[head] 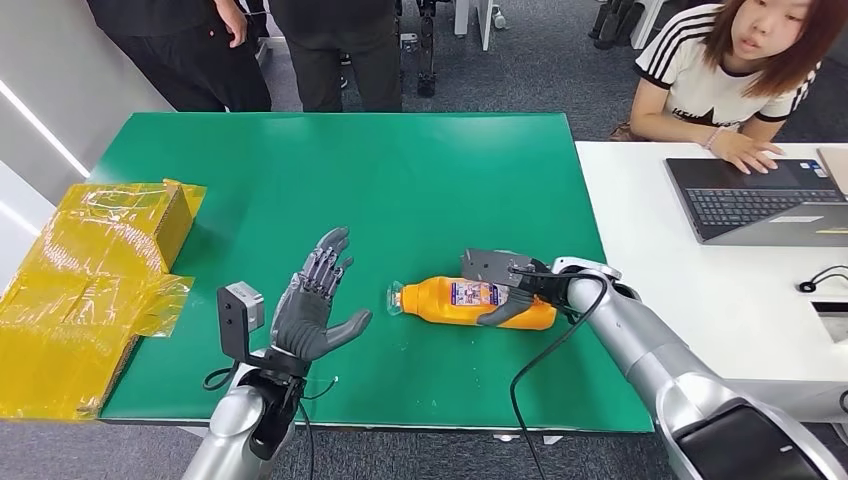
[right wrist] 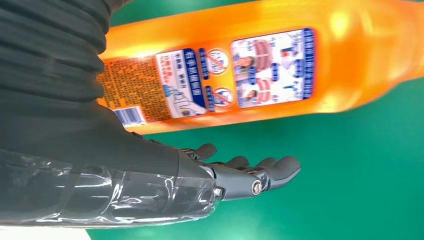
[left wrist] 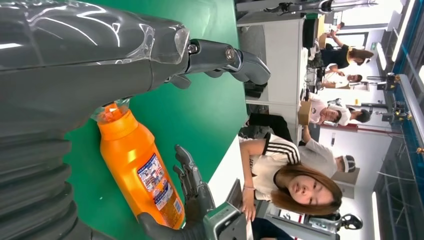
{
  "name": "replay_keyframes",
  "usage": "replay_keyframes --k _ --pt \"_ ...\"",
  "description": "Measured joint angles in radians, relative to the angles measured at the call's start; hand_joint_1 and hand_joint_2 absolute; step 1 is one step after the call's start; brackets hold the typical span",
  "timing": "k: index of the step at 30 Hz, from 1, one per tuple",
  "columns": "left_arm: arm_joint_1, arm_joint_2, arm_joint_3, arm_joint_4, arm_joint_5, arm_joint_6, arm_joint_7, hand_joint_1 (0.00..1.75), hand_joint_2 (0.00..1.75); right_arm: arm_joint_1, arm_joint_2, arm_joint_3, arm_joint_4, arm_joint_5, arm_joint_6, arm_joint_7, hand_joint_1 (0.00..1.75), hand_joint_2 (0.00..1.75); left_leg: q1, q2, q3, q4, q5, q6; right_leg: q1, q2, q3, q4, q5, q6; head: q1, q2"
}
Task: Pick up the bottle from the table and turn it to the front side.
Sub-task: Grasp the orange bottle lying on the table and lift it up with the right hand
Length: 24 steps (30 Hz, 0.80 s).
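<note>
Orange bottle (head: 470,300) lies on its side mid green table (head: 400,180), cap twd the left hand (head: 315,305), which hovers w/ fingers spread, holding nothing. Right hand (head: 515,290) sits at the bottle's base end (grip unclear, prob. just touching).

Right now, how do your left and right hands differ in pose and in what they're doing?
The left hand is raised off the green table, fingers spread, holding nothing; the right hand is down at the lying orange bottle, thumb on its near side and fingers on the far side. The left sits short of the bottle's cap end; the right is at its base half. Both are grey.
</note>
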<state>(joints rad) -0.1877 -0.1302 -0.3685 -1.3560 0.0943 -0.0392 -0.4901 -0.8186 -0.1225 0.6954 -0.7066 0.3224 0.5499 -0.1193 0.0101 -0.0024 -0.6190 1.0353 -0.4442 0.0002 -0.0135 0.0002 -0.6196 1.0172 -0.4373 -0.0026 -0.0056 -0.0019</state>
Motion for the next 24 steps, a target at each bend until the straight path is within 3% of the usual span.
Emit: replay_keyframes --k 10,18,24 --pt "-0.016 -0.006 0.000 0.022 0.039 -0.028 0.021 0.00 1.75 -0.055 -0.002 0.084 0.074 0.001 0.065 0.035 0.00 1.75 0.000 0.000 0.000 0.000 0.000 0.000 0.000 0.000 0.000 0.000 0.000 0.000 0.000 0.000" --pt "-0.021 -0.007 0.000 0.026 0.044 -0.027 0.024 0.00 1.75 -0.077 -0.010 0.120 0.098 0.008 0.043 0.054 0.00 1.75 0.000 0.000 0.000 0.000 0.000 0.000 0.000 0.000 0.000 0.000 0.000 0.000 0.000 0.000" --pt "-0.020 -0.011 0.000 0.034 0.076 -0.021 0.021 0.00 1.75 -0.121 -0.019 0.226 0.102 0.065 0.036 0.056 0.00 1.75 0.000 0.000 0.000 0.000 0.000 0.000 0.000 0.001 0.000 0.000 0.000 0.000 0.000 0.000"
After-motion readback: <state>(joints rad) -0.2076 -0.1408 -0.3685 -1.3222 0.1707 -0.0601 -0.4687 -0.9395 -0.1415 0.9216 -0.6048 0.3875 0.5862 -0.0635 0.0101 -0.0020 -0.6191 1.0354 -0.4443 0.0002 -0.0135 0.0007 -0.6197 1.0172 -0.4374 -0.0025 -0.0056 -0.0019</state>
